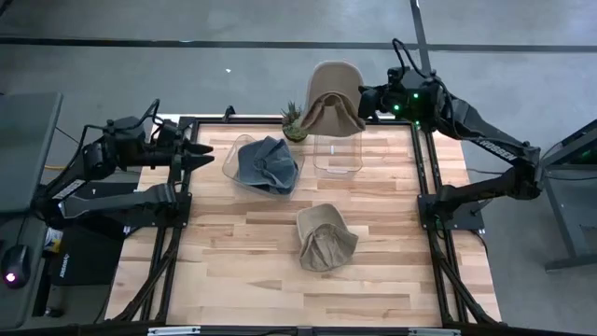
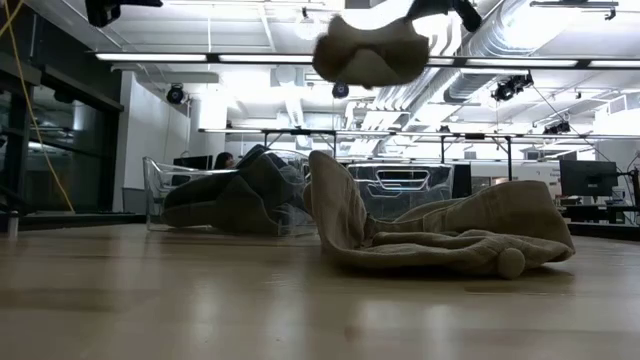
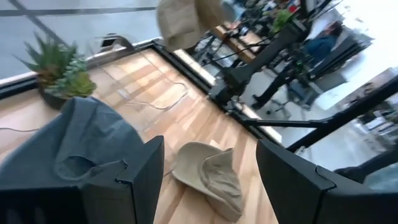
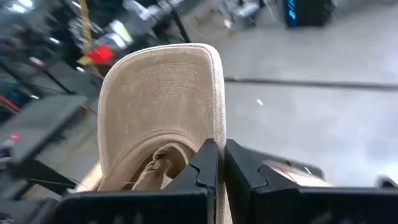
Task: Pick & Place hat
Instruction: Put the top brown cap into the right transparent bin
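Observation:
A tan hat [image 1: 333, 101] hangs in my right gripper [image 1: 367, 101], high over the far clear bin [image 1: 338, 155]. In the low view the same held hat [image 2: 366, 50] shows at the top edge. A second tan hat [image 1: 325, 239] lies crumpled on the table's middle. A blue-grey hat [image 1: 268, 162] sits in the left clear bin [image 1: 233, 168]. My left gripper [image 1: 207, 153] is open, level, just left of that bin and touching nothing; its wrist view shows the open left gripper [image 3: 210, 152] facing the blue-grey hat [image 3: 74, 146]. My right gripper [image 4: 219, 163] pinches the tan hat between its two shut fingers at the hat's edge [image 4: 214, 127], where the brim [image 4: 165, 87] meets the crown. The fingers come level from the table's right side. The hat is lifted clear and stands out beyond the fingertips.
A small potted plant [image 1: 294, 122] stands at the far edge between the two bins. The table's metal frame [image 1: 424, 177] runs along both sides. Bare wood lies along the near half of the table [image 1: 280, 289].

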### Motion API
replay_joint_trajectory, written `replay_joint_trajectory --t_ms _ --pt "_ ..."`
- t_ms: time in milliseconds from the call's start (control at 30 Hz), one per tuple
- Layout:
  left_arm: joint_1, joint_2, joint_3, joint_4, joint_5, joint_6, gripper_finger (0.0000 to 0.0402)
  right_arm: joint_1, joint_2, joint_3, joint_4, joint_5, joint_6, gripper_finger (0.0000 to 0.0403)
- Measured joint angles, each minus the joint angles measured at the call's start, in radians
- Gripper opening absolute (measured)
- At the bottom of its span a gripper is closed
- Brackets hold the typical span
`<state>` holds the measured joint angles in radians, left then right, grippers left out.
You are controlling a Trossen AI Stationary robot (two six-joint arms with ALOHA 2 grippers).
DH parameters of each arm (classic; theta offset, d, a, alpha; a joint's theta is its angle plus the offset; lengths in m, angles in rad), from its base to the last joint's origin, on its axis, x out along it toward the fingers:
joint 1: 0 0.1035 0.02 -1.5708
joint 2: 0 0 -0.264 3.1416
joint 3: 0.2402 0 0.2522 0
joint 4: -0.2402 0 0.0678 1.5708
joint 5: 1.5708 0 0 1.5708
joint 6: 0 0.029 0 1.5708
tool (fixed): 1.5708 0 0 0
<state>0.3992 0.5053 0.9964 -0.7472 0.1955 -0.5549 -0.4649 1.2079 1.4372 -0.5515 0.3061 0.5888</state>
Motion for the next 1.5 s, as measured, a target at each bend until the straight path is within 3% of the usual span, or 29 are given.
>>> replay_joint_trajectory --t_ms 233,567,1167,1500 --pt "0.0 -0.08 -0.105 0.057 0.034 -0.045 0.0232 -0.091 0.002 0.0 -0.152 -0.049 0.069 0.0005" --pt "0.0 -0.085 -0.115 0.075 0.106 -0.024 0.0232 -0.175 0.06 0.0 -0.24 -0.176 0.154 0.0005" --pt "0.0 -0.084 -0.115 0.073 0.207 -0.031 0.0232 -0.34 0.286 0.0 -0.239 -0.456 0.216 0.0004" --pt "0.0 -0.084 -0.115 0.073 0.206 -0.031 0.0232 -0.345 0.386 0.0 -0.306 -0.476 0.224 0.0004"
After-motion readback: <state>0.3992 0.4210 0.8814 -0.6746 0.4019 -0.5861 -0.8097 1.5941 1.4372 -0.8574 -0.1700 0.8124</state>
